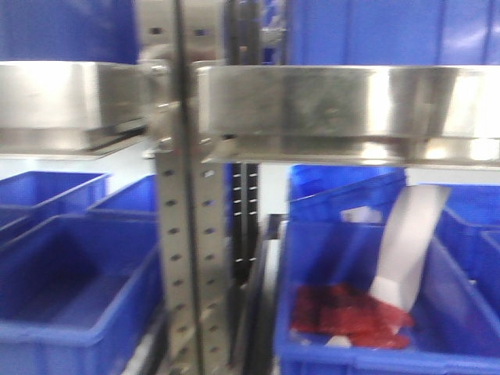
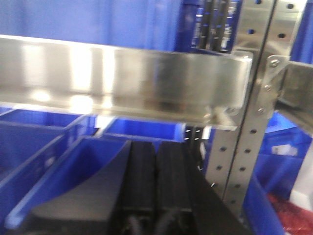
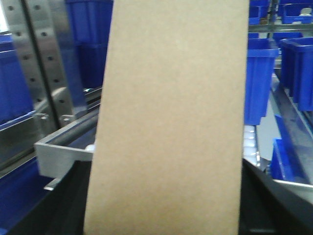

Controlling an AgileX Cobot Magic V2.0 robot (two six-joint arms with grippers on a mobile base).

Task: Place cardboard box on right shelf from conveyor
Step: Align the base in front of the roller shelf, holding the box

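Note:
The tan cardboard box (image 3: 171,112) stands upright and fills the middle of the right wrist view. My right gripper (image 3: 166,205) is shut on it, with black fingers (image 3: 58,205) showing on either side of its lower part. A steel shelf corner (image 3: 61,156) lies just left of the box. In the front view the right shelf (image 1: 344,101) shows as a shiny steel front rail, with no box or gripper visible there. My left gripper (image 2: 156,161) is shut and empty, its pads pressed together below a steel rail (image 2: 122,78). The conveyor is out of view.
A perforated steel upright (image 1: 183,234) divides the left and right racks. Blue bins (image 1: 78,289) sit under both rails; the right one (image 1: 375,312) holds red items and a white sheet. More blue bins (image 3: 259,78) stand right of the box, above a roller track (image 3: 250,142).

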